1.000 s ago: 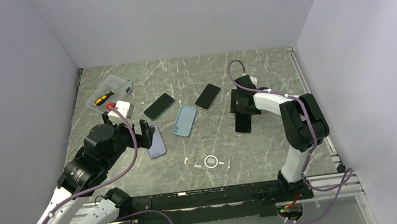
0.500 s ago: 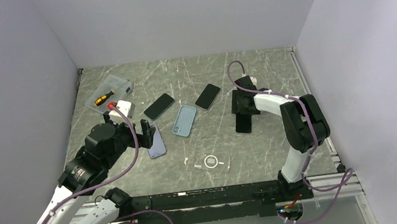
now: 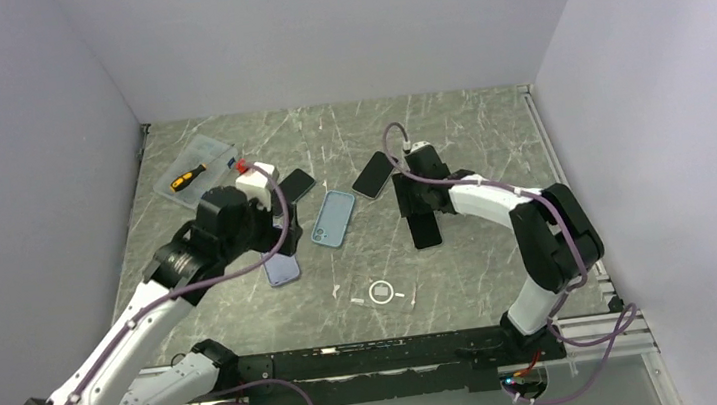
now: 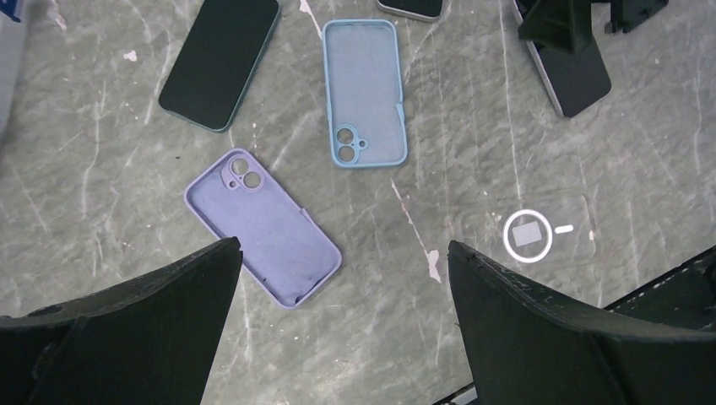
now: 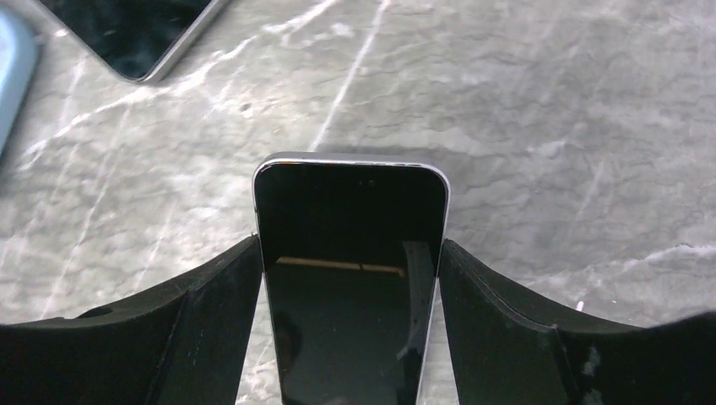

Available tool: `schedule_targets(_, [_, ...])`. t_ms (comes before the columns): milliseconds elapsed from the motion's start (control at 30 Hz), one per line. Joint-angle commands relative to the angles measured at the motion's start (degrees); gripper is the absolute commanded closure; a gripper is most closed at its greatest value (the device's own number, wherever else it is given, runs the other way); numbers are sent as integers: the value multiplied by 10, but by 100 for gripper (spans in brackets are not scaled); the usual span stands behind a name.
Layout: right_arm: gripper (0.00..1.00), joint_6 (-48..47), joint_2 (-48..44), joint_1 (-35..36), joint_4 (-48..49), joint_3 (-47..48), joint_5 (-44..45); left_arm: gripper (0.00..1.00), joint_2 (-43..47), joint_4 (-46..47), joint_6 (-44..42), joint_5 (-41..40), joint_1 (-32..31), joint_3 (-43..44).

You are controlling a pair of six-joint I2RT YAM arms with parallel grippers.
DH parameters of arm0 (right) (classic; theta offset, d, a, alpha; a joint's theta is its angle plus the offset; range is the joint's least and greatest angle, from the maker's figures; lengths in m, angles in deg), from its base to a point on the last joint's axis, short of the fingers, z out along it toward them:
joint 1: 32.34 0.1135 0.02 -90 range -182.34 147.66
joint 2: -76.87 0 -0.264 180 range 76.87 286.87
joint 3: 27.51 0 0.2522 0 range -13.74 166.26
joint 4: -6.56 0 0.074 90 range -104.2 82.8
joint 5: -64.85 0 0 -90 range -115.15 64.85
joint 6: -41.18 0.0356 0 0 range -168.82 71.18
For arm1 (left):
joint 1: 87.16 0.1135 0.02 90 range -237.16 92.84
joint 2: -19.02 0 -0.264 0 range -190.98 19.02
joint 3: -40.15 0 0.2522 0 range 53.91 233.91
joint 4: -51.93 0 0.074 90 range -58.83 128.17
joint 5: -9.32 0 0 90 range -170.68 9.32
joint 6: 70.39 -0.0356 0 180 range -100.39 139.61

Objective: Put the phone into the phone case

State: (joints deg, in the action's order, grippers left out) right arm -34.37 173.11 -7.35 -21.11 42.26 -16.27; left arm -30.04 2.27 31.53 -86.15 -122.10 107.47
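Note:
A black phone (image 5: 350,253) with a silver rim sits between my right gripper's (image 5: 349,242) fingers, which press on both its long edges. From the top view this phone (image 3: 425,230) is right of centre on the table. A light blue phone case (image 4: 365,89) and a purple phone case (image 4: 266,228) lie hollow side up. My left gripper (image 4: 342,245) hangs open high above them, holding nothing; the purple case's lower end is just inside its left finger.
Two more dark phones (image 3: 297,184) (image 3: 374,174) lie behind the cases. A clear case with a white ring (image 3: 382,292) lies near the front. A plastic box with a screwdriver (image 3: 192,168) stands at the back left.
My right gripper has narrowed onto the phone and moved left with it. My left arm has come down and moved slightly to the right, over the cases.

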Motion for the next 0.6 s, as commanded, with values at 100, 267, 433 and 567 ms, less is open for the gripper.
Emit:
schedule_targets(100, [57, -60, -67, 45, 106, -46, -13, 1, -103, -24, 46, 150, 93, 102])
schedule_targets(267, [57, -82, -88, 69, 145, -70, -22, 1, -187, -4, 80, 258, 157, 119])
schedule_targets(433, [57, -92, -111, 76, 195, -97, -64, 1, -287, 51, 119, 373, 172, 120])
schedule_targets(567, [57, -111, -122, 90, 229, -115, -84, 3, -360, 81, 139, 448, 171, 138])
